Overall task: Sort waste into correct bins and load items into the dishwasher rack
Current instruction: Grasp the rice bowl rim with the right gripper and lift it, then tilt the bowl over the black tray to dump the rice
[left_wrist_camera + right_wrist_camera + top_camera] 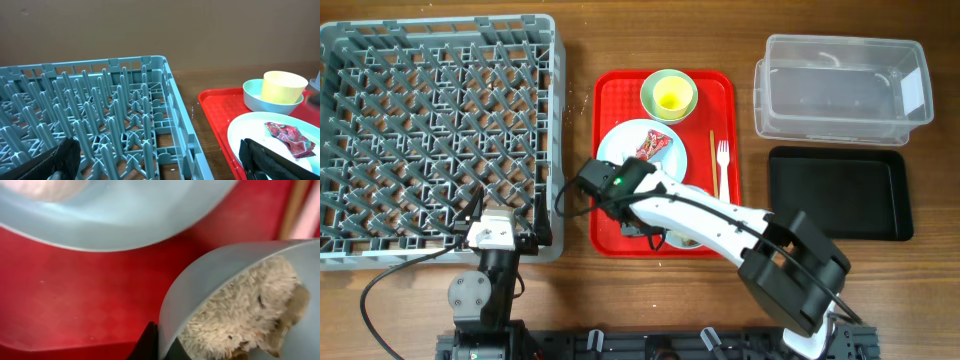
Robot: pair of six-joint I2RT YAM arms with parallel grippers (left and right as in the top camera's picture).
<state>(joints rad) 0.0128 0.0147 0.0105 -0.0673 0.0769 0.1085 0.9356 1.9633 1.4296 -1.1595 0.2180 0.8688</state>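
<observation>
My right gripper (642, 230) (161, 349) is shut on the rim of the small white bowl (678, 239) (200, 290), which holds rice-like scraps (240, 315) and sits on the red tray's near edge. The white plate (642, 150) (260, 131) carries the red wrapper (655, 146) (289, 137). The yellow cup (672, 95) (283, 86) stands inside the green bowl (650, 97) (252, 92). The white fork (723, 165) lies at the tray's right. My left gripper (503, 236) (165, 167) is open and empty over the grey rack's (435, 130) (115, 110) near right corner. A white napkin shows on the plate.
The red tray (620, 100) (75, 295) lies between the rack and the bins. The clear tub (840, 85) is at the far right, with the black tray (840, 192) in front of it. A thin wooden stick (713, 160) lies beside the fork.
</observation>
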